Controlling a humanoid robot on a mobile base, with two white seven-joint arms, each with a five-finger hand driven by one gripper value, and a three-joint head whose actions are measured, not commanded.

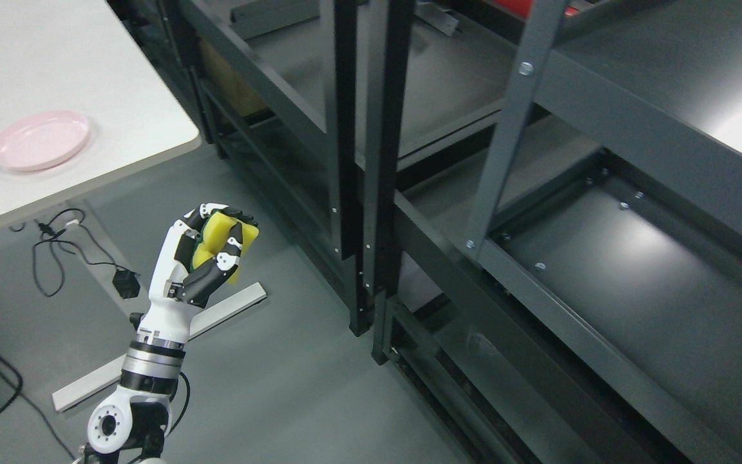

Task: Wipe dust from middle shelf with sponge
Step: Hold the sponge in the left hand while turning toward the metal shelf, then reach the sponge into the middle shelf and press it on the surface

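At the upper left of the frame, a pink plate [40,140] sits on a white table [120,84], with black cables [62,248] trailing over the grey floor below it. Lower left, the robot's left hand [207,248] is raised over the floor, its fingers [232,248] curled tight around a yellow sponge [224,240] with a green scouring side; a pale strip [216,316] lies on the floor beneath. The right hand is out of view. Dark metal shelving [371,161] fills the centre and right, well apart from the sponge, its middle shelf [635,270] bare and glossy at the right of the frame. The carry looks like the step in hand: to do it well, the arm should probably swing right, clear the upright post [496,148], keep its grip firm, and lay the sponge's broad face flat on the shelf before any stroke.
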